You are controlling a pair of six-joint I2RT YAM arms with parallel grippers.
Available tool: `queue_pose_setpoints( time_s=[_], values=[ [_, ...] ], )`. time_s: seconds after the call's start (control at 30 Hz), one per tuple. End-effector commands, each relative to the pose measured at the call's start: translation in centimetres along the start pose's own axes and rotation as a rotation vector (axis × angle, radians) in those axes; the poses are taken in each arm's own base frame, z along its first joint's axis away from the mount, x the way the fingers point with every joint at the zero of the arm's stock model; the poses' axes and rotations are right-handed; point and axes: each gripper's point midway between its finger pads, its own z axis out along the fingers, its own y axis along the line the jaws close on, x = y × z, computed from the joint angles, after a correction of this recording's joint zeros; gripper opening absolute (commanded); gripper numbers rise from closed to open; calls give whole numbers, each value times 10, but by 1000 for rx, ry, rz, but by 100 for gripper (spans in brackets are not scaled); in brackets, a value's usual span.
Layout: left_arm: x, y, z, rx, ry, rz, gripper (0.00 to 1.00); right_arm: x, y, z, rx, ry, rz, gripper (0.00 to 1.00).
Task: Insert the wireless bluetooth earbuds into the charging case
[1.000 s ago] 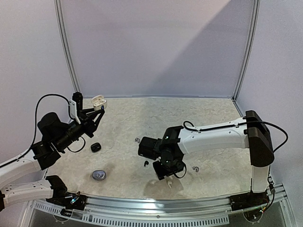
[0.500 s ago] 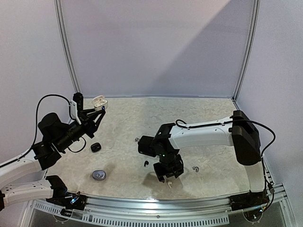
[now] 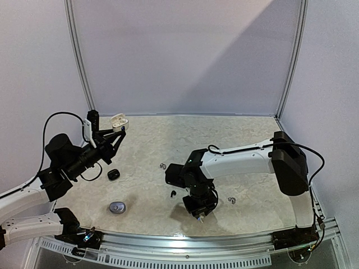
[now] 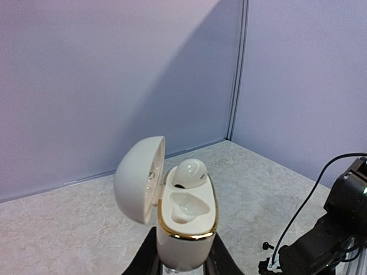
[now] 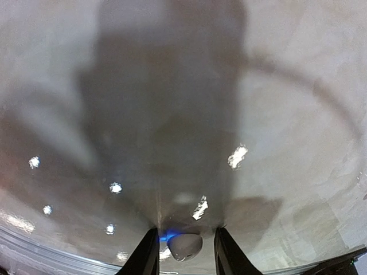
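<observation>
My left gripper is shut on a white charging case with a gold rim, held up in the air with its lid open. One white earbud sits in the far socket; the near socket is bare. From above, the case hangs over the table's back left. My right gripper points straight down at the table near the front edge. A second white earbud lies between its fingers, with a gap showing on each side. In the top view that gripper covers most of the bud.
A black case and a grey case lie on the left of the table. A black earbud lies just left of my right gripper. Silvery earbuds lie at centre and on the right. The front rail runs close by.
My right gripper has come down over the white earbud near the front edge, and its jaws have narrowed around it. The left arm and its case have stayed put.
</observation>
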Motion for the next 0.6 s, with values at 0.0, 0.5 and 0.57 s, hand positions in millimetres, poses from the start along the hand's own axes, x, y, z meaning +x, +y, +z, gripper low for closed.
queue_pose_setpoints(
  time_s=[0.0, 0.5, 0.57],
  values=[
    [4, -2, -1, 12, 3, -7, 0, 3, -4, 18, 14, 23, 7, 31],
    [5, -3, -1, 19, 4, -5, 0, 11, -8, 17, 3, 43, 9, 29],
    [5, -3, -1, 20, 2, -5, 0, 11, -8, 18, 6, 43, 9, 28]
  ],
)
